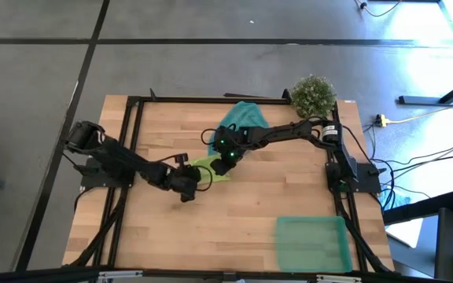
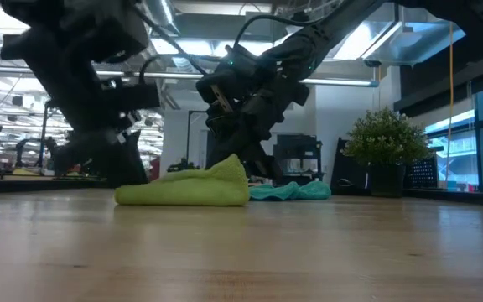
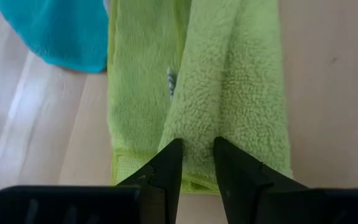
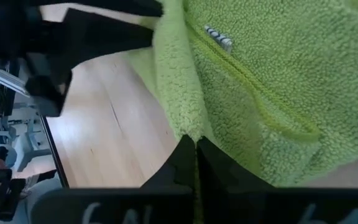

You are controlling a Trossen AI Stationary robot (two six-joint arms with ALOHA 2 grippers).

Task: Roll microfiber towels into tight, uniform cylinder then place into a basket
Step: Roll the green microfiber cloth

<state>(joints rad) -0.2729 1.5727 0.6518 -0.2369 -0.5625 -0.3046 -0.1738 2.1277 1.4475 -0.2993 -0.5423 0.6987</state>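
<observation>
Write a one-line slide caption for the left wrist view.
Left gripper pinches a fold of the lime green towel on the wooden table, teal towel beside it.

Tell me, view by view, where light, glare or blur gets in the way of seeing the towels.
High view: bluish glare washes the floor at upper right; the lime towel sits partly under dark arms. Low view: bright ceiling lights backlight the arms into silhouettes; the teal towel is small behind the lime one. Left wrist view: evenly lit, pile sharp. Right wrist view: the right gripper is dark and soft-edged up close.
</observation>
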